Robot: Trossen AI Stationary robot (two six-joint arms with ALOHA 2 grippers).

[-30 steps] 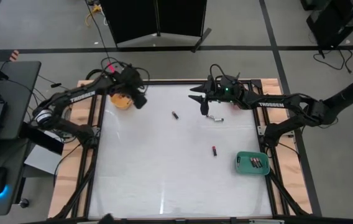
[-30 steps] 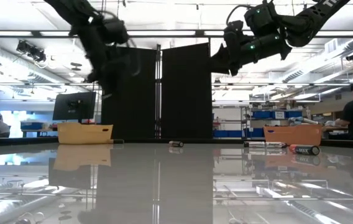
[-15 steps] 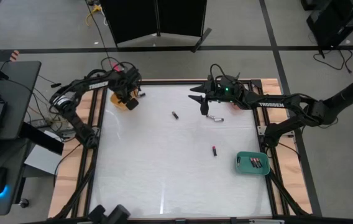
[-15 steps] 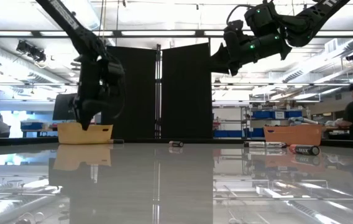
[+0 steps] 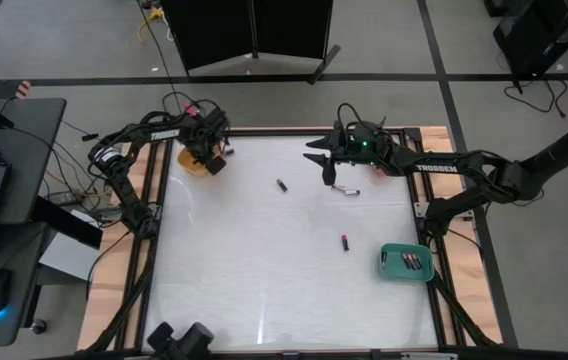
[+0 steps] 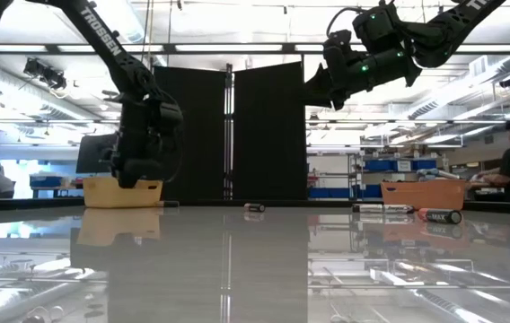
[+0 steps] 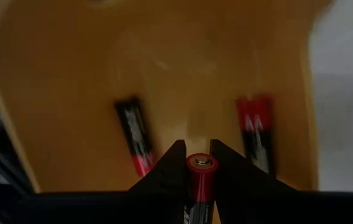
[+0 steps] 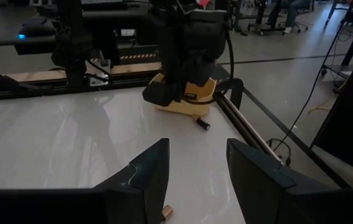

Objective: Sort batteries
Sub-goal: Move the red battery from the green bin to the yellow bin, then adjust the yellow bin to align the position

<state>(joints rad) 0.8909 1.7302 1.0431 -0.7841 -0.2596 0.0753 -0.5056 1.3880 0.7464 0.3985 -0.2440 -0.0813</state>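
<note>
Left hand [image 7: 195, 163] swung over orange tray [image 7: 58, 74], clamped on battery [image 7: 201, 177] between fingertips.

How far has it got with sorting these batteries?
Partly done. Batteries already lie in the green tray, and two lie in the orange tray. In hand: the left hand holds a red-and-black battery over that orange tray. Left: several loose batteries on the table, one at. The right hand waits open above the table.
</note>
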